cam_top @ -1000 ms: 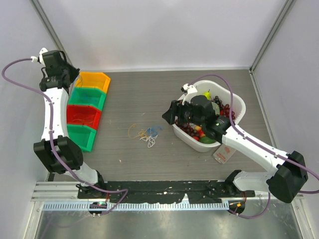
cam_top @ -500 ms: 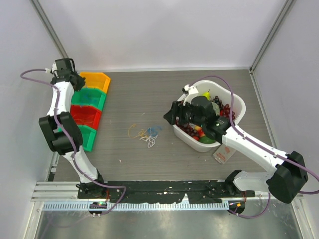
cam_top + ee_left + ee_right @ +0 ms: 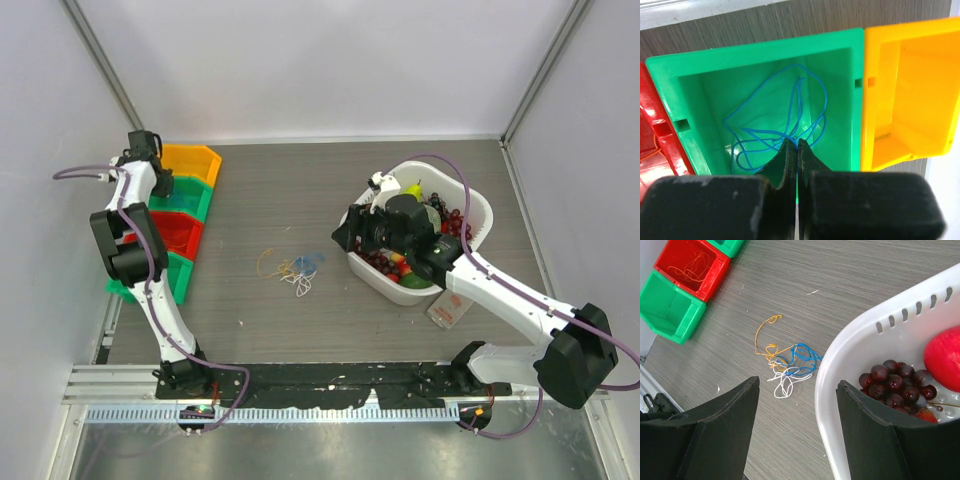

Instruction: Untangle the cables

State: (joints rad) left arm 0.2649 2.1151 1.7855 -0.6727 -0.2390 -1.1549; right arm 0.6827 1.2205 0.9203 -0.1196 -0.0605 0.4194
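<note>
Grey wood-look table (image 3: 411, 143) in a white booth, with the cables (image 3: 293, 270) sitting as a small blue/orange/white clump mid-table, just left of the basket (image 3: 480, 215). The right gripper (image 3: 797, 385) hangs part open and empty at the basket's left rim, clump down-left of its fingers, so it's way nearer. The left gripper (image 3: 796, 146) is pinched shut far off over a green bin (image 3: 690, 75) with a blue wire (image 3: 775, 134) in it.

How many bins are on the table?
4, in a column at the table's left edge: orange bin farthest, then green bin, red bin, and second green bin nearest. The left arm covers their left sides; no further bin shows.
</note>
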